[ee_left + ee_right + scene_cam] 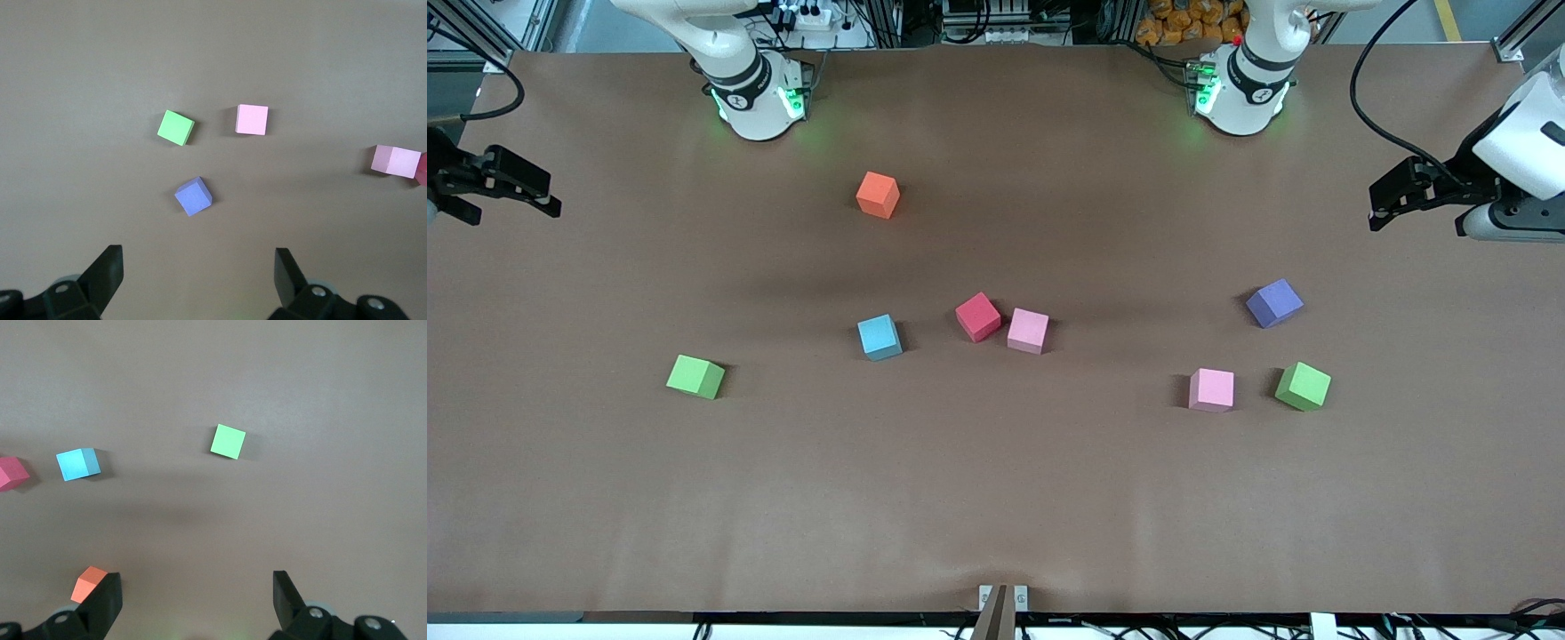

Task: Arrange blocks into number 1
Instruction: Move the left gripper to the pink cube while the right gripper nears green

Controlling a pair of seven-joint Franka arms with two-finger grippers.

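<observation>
Near the table's middle, a red block (978, 316) lies close to a light pink block (1028, 331). Toward the left arm's end lie a purple block (1274, 302), a second light pink block (1211, 389) and a lime green block (1303, 386). Another lime green block (695, 376) lies toward the right arm's end. My left gripper (1378, 212) hangs open and empty at its end of the table, seeing the purple block (193, 196) below. My right gripper (547, 197) hangs open and empty at its own end, above the green block (228, 441).
An orange cube (878, 195) sits nearer to the robots' bases. A light-blue cube (879, 337) lies beside the red block, toward the right arm's end. The brown table cover (996, 498) runs wide and bare toward the front camera.
</observation>
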